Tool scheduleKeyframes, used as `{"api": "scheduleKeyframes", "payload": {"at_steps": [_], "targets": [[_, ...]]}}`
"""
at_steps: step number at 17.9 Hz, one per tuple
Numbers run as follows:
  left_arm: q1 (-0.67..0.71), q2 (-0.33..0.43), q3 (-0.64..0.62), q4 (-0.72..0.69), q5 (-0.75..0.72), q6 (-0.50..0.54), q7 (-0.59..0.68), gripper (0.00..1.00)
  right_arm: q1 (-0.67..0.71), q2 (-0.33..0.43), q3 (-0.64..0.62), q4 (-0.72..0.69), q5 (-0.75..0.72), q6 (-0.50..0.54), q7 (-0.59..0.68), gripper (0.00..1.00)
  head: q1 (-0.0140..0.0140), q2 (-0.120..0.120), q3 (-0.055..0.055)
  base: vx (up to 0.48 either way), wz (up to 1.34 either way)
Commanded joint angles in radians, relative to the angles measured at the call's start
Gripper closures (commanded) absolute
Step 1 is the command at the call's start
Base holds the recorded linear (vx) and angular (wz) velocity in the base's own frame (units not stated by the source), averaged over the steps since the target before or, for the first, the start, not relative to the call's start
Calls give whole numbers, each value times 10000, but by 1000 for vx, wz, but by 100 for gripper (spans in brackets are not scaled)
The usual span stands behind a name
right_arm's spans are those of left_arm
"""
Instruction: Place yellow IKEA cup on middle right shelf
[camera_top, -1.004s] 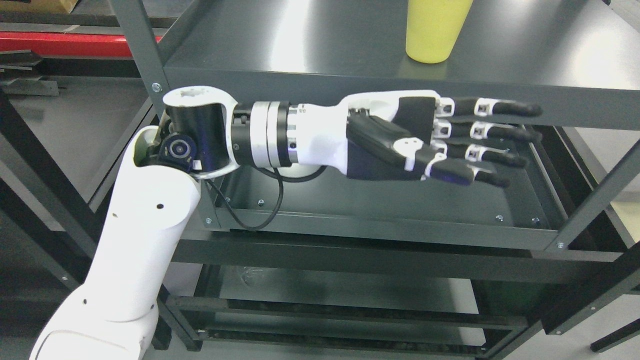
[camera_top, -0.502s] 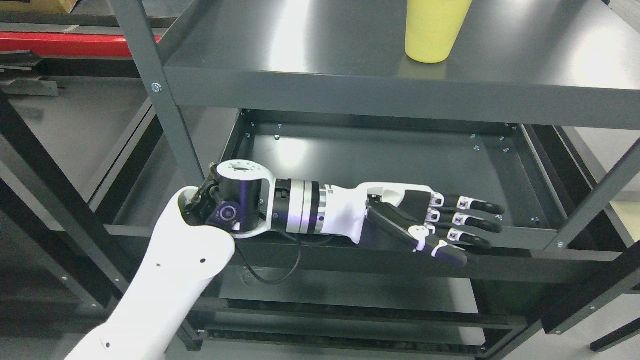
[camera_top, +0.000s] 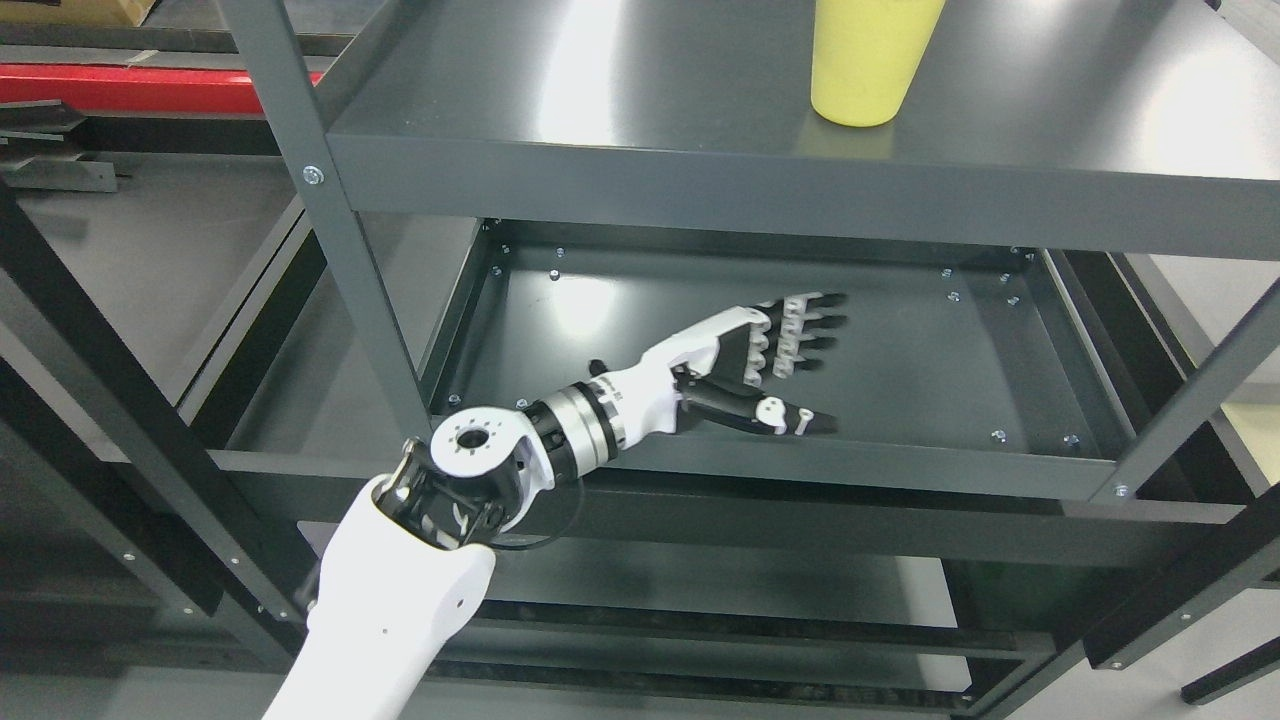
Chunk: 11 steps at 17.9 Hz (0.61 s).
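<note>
Left arm (camera_top: 385, 620): the white forearm rises from the bottom edge, left of the middle, and bends at a round white joint just in front of the shelf's front rail.
Wrist: a banded black and silver section runs from that joint up and to the right, crossing over the front lip of the tray-like shelf.
Left hand (camera_top: 760, 360): it reaches in above the tray-like shelf, fingers stretched out and lightly fanned, thumb held apart and pointing right; it has hold of nothing.
Fingers (camera_top: 800, 330): four of them lie side by side, black tips aimed to the right and a little away from me.
Tray-like shelf (camera_top: 950, 380): dark grey metal with a raised rim and small screws at its corners; the surface around the hand is bare and shiny under the room light.
Rack posts (camera_top: 330, 230): grey angled uprights frame the shelves on the left and the right.
Upper shelf (camera_top: 620, 120): a flat dark grey board one level above the tray, nearer to me, with bright glare patches on it.
Yellow cup (camera_top: 868, 60): it stands upright on the upper shelf towards its right side, its top cut off by the picture's edge, well apart from the hand below.
Red bar (camera_top: 130, 90): it lies in the far left background behind the rack.
</note>
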Motion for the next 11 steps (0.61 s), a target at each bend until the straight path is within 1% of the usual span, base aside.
{"api": "scheduleKeyframes", "payload": {"at_steps": [1, 3, 4, 5, 7, 9, 11], "targets": [[1508, -242, 2490, 1145, -3257, -2254, 1398, 1, 138, -175, 169, 0, -245, 0, 7, 1, 0, 0, 0, 0, 0], [1860, -242, 2983, 1054, -3288, -2561, 2425, 1, 138, -175, 169, 0, -245, 0, 7, 1, 0, 0, 0, 0, 0], [2196, -242, 3045, 932, -3303, -2638, 3053, 1, 138, -175, 169, 0, -245, 0, 7, 1, 0, 0, 0, 0, 0], [2579, -242, 3031, 688, -3318, -2745, 3363, 1, 138, -175, 169, 0, -245, 0, 7, 1, 0, 0, 0, 0, 0], [3194, -242, 2878, 532, -3334, -3310, 3351, 3, 138, -175, 169, 0, -245, 0, 7, 1, 0, 0, 0, 0, 0], [3441, -242, 2694, 517, -3303, -3848, 3351, 4, 138, -175, 169, 0, -245, 0, 7, 1, 0, 0, 0, 0, 0], [3458, -242, 2556, 517, -3288, -4035, 3381, 3, 138, -175, 169, 0, -245, 0, 7, 1, 0, 0, 0, 0, 0]]}}
